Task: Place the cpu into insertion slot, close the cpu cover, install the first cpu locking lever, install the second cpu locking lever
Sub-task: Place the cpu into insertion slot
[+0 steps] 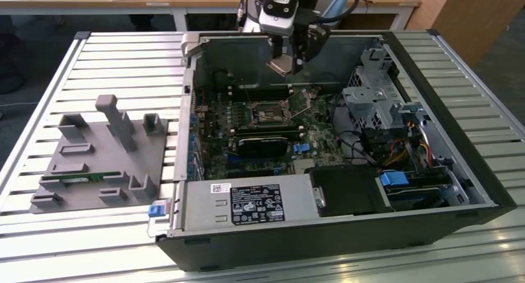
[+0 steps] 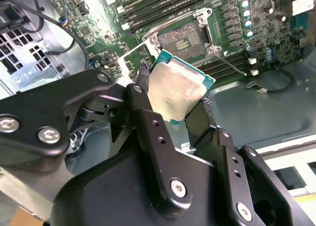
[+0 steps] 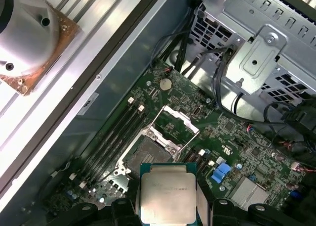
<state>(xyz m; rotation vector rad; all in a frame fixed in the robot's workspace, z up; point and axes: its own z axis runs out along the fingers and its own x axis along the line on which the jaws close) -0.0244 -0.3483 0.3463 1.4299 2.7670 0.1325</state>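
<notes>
silver-grey cpu: one item, pinched by two opposite edges between the black fingers of the gripper. held tilted, raised near the insertion slot, apart from it, not seated. cpu cover: swung up at one edge of the insertion slot, socket centre exposed. step in hand, as i judge it: placement. i would level the chip, square its corners to the slot frame, lower straight without sliding, and release only once it lies flat.
</notes>
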